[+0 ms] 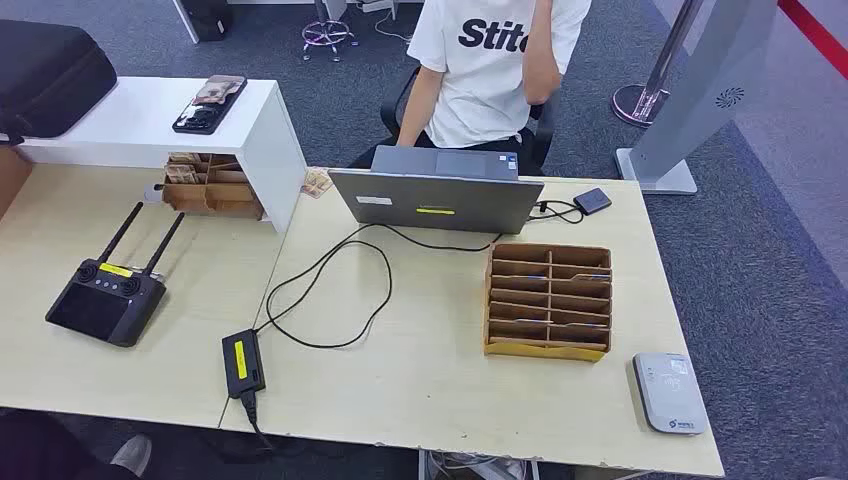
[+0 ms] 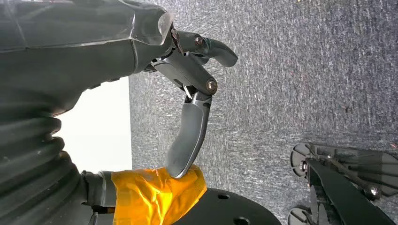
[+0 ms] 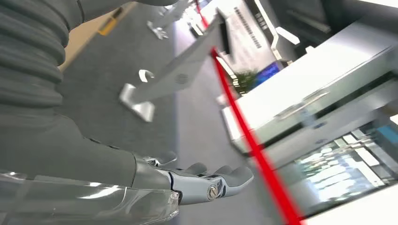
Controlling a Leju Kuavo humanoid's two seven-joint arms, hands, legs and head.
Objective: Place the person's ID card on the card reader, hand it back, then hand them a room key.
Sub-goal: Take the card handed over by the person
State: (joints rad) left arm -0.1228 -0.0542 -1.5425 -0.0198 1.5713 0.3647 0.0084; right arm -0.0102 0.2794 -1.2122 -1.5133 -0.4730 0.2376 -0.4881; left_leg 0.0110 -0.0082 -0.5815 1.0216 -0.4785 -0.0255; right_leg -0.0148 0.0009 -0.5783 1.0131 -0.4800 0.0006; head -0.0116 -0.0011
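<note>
The grey card reader (image 1: 670,391) lies at the table's near right corner. Just left of it stands a wooden slotted box (image 1: 548,300) with cards in its compartments. A person in a white T-shirt (image 1: 492,62) sits behind the open laptop (image 1: 440,190) across the table. A small card lies just left of the laptop. My left hand (image 2: 192,98) hangs over grey carpet, fingers apart, holding nothing. My right hand (image 3: 202,180) is stretched out flat in the air, also holding nothing.
A black remote controller (image 1: 108,297) sits on the left of the table (image 1: 420,360). A power brick (image 1: 242,362) and looping black cable (image 1: 330,280) cross the middle. A white raised shelf (image 1: 150,120) carries a phone (image 1: 209,103). A grey kiosk stand (image 1: 700,90) rises at the far right.
</note>
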